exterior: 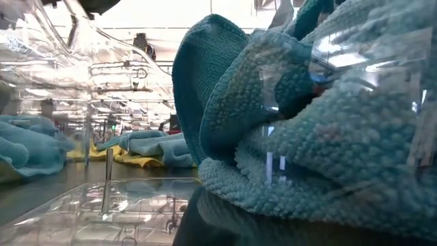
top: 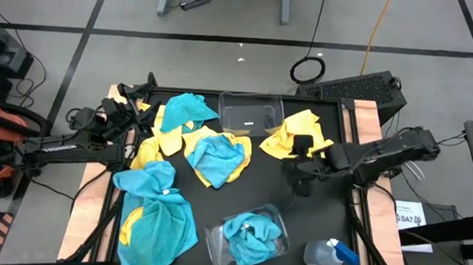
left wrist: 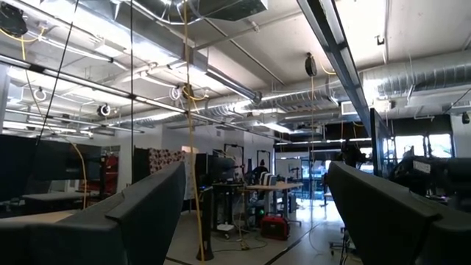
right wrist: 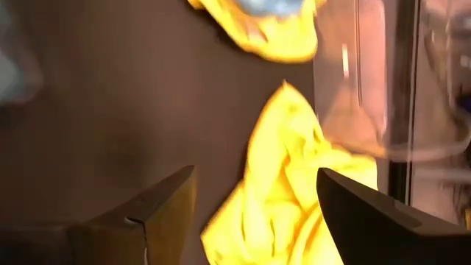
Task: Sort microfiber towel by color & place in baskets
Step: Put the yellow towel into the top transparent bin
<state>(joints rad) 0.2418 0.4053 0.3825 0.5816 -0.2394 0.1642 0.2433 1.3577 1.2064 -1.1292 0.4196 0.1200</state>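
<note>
Seen from above, the left gripper (top: 131,101) waits at about ten o'clock of the black worktop (top: 254,187), by its left edge. Its two fingers (left wrist: 147,213) stand wide apart and hold nothing; in the left wrist view only the room shows between them.

Next come the loose towels. A pile of turquoise towels (top: 156,210) with some yellow lies at about eight o'clock. A second turquoise towel (top: 184,109) lies at about eleven o'clock, on top of yellow ones (top: 158,144). Just right of it, near the centre, a turquoise towel (top: 217,154) lies over a yellow one.

The empty basket (top: 250,115) stands at twelve o'clock. The second basket (top: 246,238) stands at six o'clock and holds a turquoise towel (top: 251,232); the low view shows this cloth (exterior: 307,116) very close through the clear wall.

A yellow towel (top: 298,135) lies at about one o'clock, just right of the empty basket and outside it. The right gripper (top: 303,151) is over the near edge of this towel. Its fingers (right wrist: 158,210) are open, and the yellow towel (right wrist: 287,191) lies loose on the worktop between them, not gripped.

A clear spray bottle (top: 328,255) with a blue trigger lies at five o'clock. A white label (top: 410,215) is off the right edge of the worktop, and most of its writing is too small to read.
</note>
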